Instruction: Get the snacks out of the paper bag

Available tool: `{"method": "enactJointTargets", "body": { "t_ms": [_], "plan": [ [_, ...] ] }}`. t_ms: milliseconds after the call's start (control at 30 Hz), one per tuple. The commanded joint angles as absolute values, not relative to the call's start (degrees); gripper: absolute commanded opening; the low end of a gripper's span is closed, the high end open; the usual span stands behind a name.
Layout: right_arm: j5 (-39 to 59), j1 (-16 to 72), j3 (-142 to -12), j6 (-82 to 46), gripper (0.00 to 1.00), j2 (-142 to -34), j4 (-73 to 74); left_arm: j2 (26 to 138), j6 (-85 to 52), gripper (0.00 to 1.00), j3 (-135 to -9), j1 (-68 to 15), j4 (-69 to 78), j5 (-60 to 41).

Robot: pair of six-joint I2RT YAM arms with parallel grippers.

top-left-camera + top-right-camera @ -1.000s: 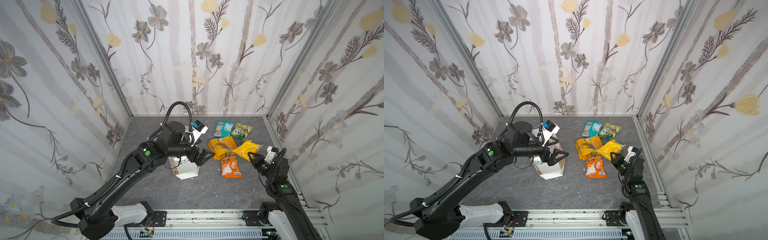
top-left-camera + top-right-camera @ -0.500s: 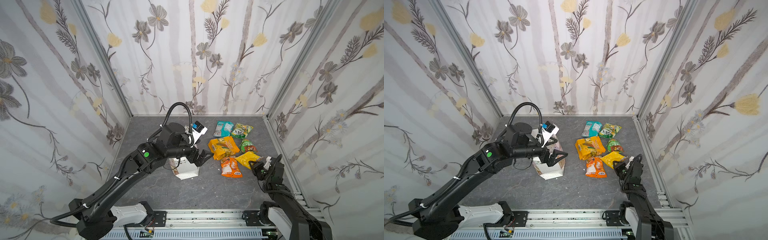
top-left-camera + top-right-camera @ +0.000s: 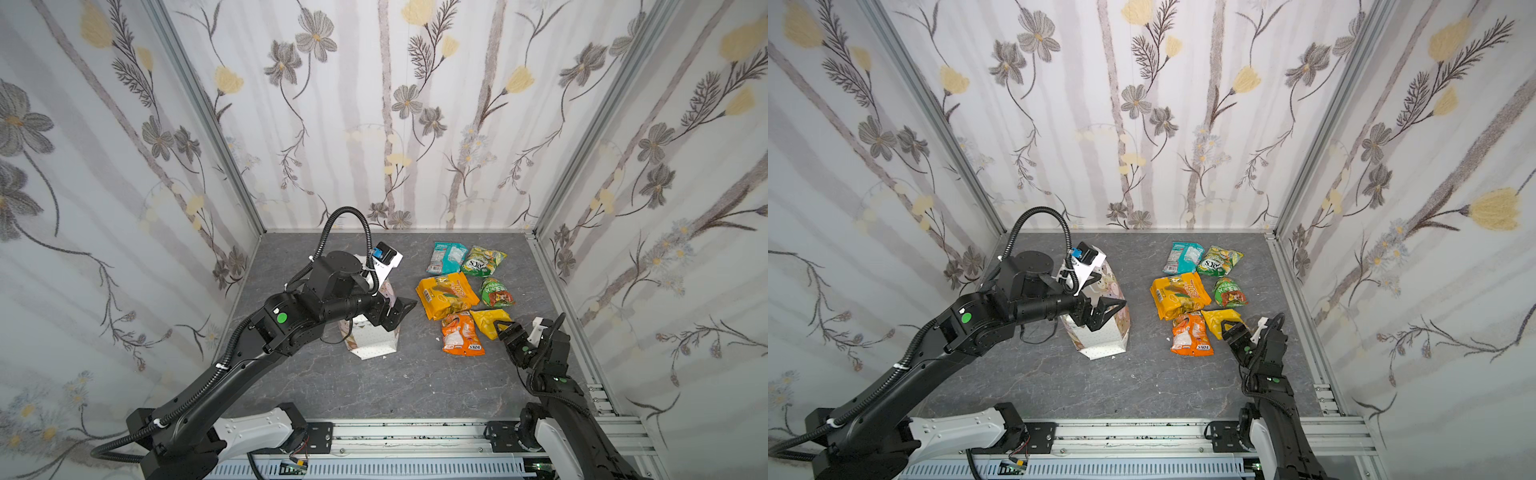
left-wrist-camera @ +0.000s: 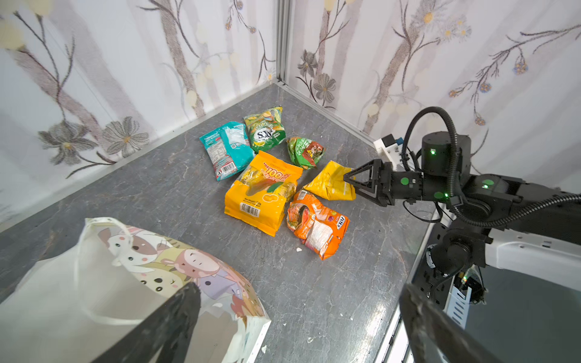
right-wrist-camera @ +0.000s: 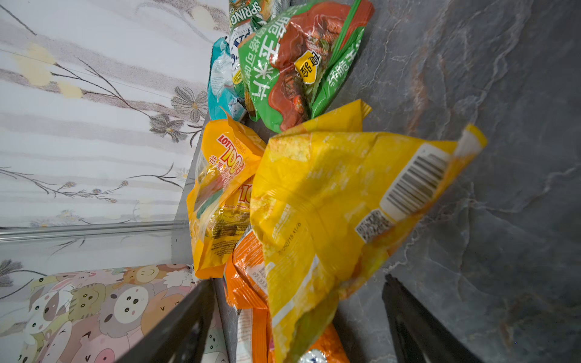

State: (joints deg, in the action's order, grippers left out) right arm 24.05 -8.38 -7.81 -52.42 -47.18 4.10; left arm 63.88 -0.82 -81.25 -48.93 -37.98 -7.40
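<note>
The white paper bag (image 3: 374, 347) with cartoon animal faces stands left of centre, seen in both top views (image 3: 1104, 343). My left gripper (image 3: 400, 316) hovers open over its top, with nothing between the fingers (image 4: 176, 317). All the snacks lie on the grey floor to the right: a teal packet (image 3: 446, 257), a green one (image 3: 484, 261), a large orange-yellow one (image 3: 446, 296), a second green one (image 3: 496, 292), an orange one (image 3: 461, 334) and a yellow one (image 3: 486, 319). My right gripper (image 5: 297, 283) stands open around the yellow packet's (image 5: 330, 204) near end, jaws apart from it.
Floral wall panels close in the back and both sides. An aluminium rail (image 3: 415, 432) with both arm bases runs along the front, and a metal edge strip (image 3: 557, 291) lines the right side. Small white crumbs (image 4: 298, 250) lie on the floor.
My right gripper carried the yellow packet toward the front, uncovering the second green packet, then opened and let it go beside the orange packet. The left arm has barely moved.
</note>
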Motion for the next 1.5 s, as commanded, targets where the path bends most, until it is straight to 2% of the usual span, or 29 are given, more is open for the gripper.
{"method": "enactJointTargets", "body": {
  "t_ms": [0,133,233,300,567,700,800,967,1033,1100,1167,1200,1267,1333,1400,1467],
  "plan": [
    [23.6,-8.3,-8.4,-52.5,0.94,-39.6,-2.4,62.8,-1.1,1.0,-81.6,-48.9,-38.7,0.8],
    [19.2,-8.2,-13.1,-53.3,0.99,-30.9,-8.5,59.8,-3.6,1.0,-80.6,-48.3,-38.9,11.9],
    [13.8,-8.1,-17.1,-50.0,0.99,-32.2,-7.3,57.8,-6.5,1.0,-79.6,-45.4,-39.0,23.8],
    [10.8,-8.2,-19.2,-46.6,0.99,-35.9,-4.1,56.5,-8.4,1.0,-78.1,-41.2,-38.2,27.8],
    [-8.1,-6.9,-20.8,-33.4,0.99,-52.0,19.0,55.0,-16.4,1.0,-68.4,-18.4,-32.1,28.2],
    [-18.7,-3.3,-19.1,-24.0,0.99,-60.8,31.3,52.8,-24.2,1.0,-58.2,-8.2,-26.2,30.5],
    [-23.7,-0.9,-16.7,-16.7,0.99,-66.4,41.9,49.6,-27.7,1.0,-47.1,-3.7,-17.6,33.2],
    [-23.0,2.7,-13.9,-6.0,0.99,-79.0,63.7,45.8,-22.6,1.0,-27.0,-2.8,3.7,36.6],
    [-20.9,3.9,-16.3,-3.1,0.99,-84.4,65.6,47.3,-16.3,1.0,-20.6,-2.8,13.1,34.0],
    [-21.0,5.6,-18.3,-1.8,1.0,-84.2,60.4,50.4,-10.5,1.0,-16.9,-2.8,21.2,29.6],
    [-18.0,5.2,-14.6,-1.5,1.0,-84.3,68.0,55.6,-6.0,1.0,-12.2,-2.8,34.2,24.7],
    [-13.2,3.6,-12.7,-2.0,1.0,-84.2,69.9,58.9,-5.4,1.0,-10.8,-2.5,39.9,23.3],
    [-9.6,2.5,-9.9,-1.5,1.0,-87.3,80.0,65.9,-5.3,1.0,-10.5,-1.4,47.1,20.2],
    [-8.1,2.5,-12.8,-1.0,1.0,-85.2,70.5,71.6,-4.4,1.0,-11.9,-0.9,52.7,14.8],
    [-7.8,2.4,-11.3,-0.9,1.0,-86.8,76.1,78.3,-3.7,1.0,-14.7,-0.6,55.5,11.4],
    [-8.3,2.3,-11.7,-1.3,1.0,-86.0,73.9,85.5,-3.3,1.0,-17.4,-0.4,57.7,9.6]
  ]
}}
